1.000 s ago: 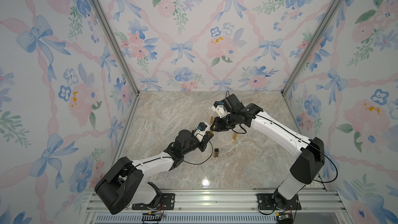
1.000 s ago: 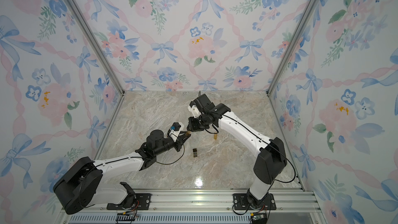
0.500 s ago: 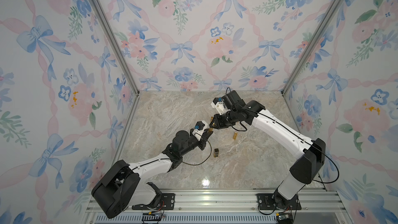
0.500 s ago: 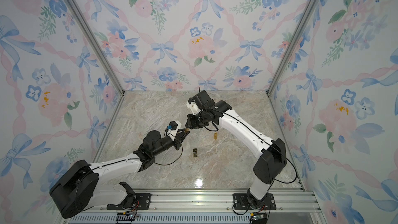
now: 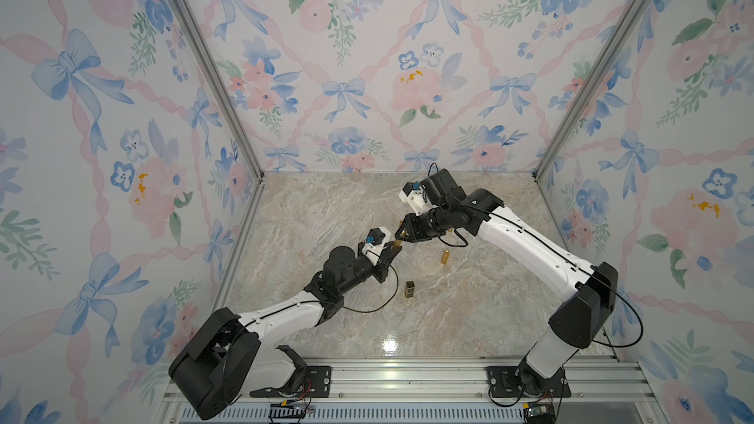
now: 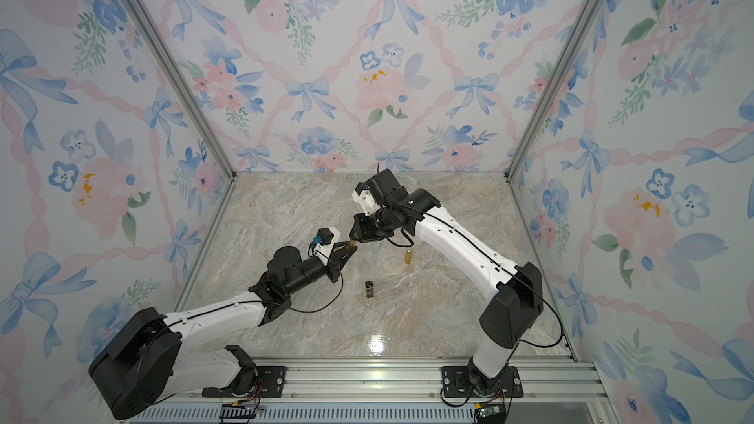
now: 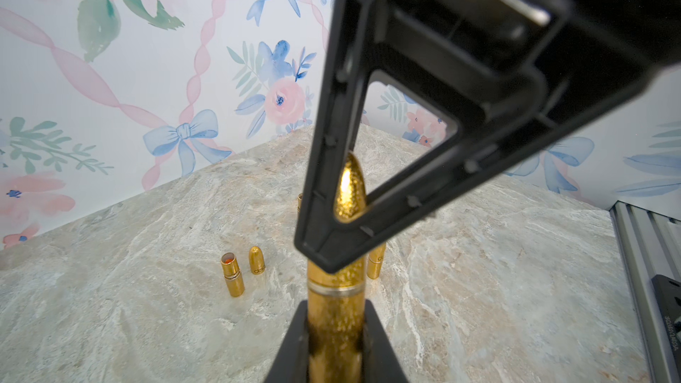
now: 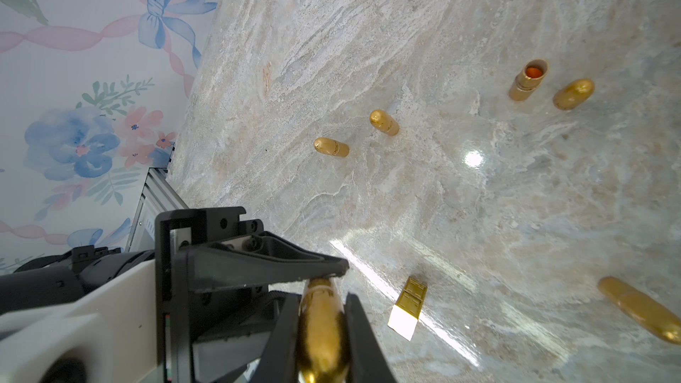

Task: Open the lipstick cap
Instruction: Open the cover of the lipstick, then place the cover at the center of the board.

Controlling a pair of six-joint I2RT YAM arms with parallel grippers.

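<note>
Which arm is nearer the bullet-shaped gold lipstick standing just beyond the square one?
Right. The right arm has its wrist just behind the bullet-shaped lipstick; the left arm sits farther off toward the left wall. Their fingers are shut on one glitter lipstick.

Both arms extended inward; left claw (image 5: 393,245), right claw (image 5: 402,234) clamped tight, tips almost meeting mid-air.
</note>
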